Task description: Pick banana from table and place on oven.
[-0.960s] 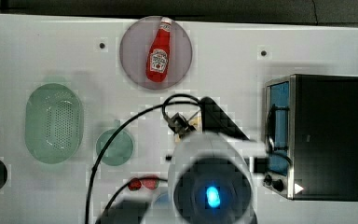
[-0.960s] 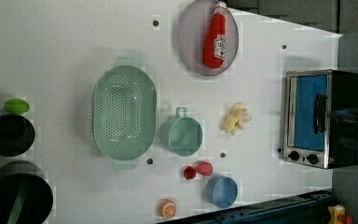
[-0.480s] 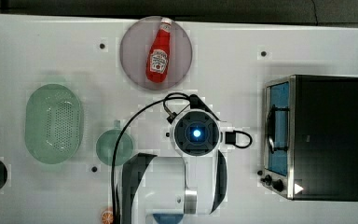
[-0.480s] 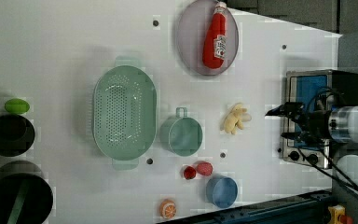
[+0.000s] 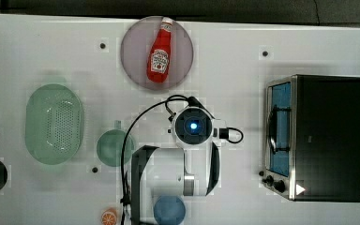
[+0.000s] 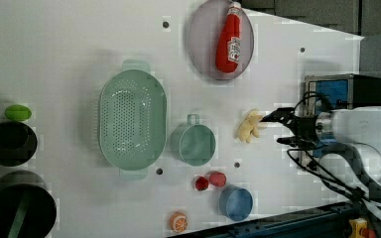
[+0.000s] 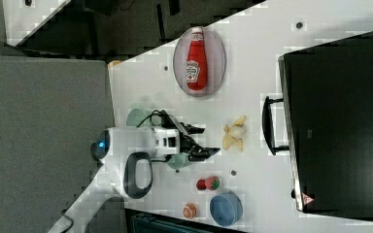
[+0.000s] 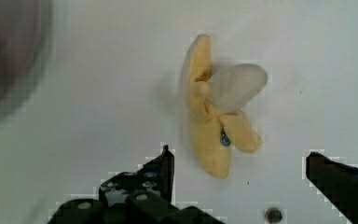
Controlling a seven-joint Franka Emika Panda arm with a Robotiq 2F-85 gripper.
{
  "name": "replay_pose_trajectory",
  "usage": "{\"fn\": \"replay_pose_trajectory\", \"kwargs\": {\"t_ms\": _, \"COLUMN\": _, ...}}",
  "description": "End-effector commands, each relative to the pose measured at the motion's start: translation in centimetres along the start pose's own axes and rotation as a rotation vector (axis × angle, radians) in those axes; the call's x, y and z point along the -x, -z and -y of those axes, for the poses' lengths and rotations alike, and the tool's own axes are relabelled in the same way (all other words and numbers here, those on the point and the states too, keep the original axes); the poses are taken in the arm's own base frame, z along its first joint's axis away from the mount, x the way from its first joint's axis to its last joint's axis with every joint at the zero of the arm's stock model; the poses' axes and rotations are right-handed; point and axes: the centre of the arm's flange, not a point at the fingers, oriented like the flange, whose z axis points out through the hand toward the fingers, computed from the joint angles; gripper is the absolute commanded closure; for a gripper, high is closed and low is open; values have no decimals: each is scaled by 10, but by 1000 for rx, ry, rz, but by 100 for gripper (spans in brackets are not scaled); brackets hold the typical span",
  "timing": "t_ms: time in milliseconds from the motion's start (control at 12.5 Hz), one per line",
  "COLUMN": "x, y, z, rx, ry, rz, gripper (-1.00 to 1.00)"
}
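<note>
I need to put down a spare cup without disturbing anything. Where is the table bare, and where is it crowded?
Bare: the table above the green colander in the left view, left of the ketchup plate; also the strip between that plate and the oven in the top view. Crowded: around the banana, gripper, green cup, strawberries and blue bowl.

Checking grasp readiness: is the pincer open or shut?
Open: the pincer fingers stand wide apart over the banana, holding nothing.
</note>
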Motion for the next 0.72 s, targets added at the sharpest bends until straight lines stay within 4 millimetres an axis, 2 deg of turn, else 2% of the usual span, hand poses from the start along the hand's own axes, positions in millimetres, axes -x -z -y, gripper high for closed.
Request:
{"fn": "replay_pose_trajectory", "kwargs": {"t_ms": 80, "x": -13, "y": -22, "z": 3, "rx": -21, "ry": -46, "rz": -22, "gripper": -100}}
{"fn": "replay_pose_trajectory", "kwargs": {"t_ms": 320, "x": -12, "y": -57, "z": 4, "rx": -14, "ry": -44, "rz": -14, "gripper": -100}}
{"fn": "replay_pose_trajectory", "kwargs": {"t_ms": 560, "x": -10, "y": -79, "z": 4, "rx": -9, "ry": -40, "rz": -9, "gripper": -100}}
{"fn": "replay_pose_trajectory", "kwargs": {"t_ms": 640, "x": -9, "y": -82, "z": 4, "rx": -11, "ry": -40, "rz": -10, "gripper": -92}}
{"fn": "replay_pose_trajectory", "kwargs": {"t_ms": 720, "x": -9, "y": -85, "z": 4, "rx": -9, "ry": -40, "rz": -8, "gripper": -68}}
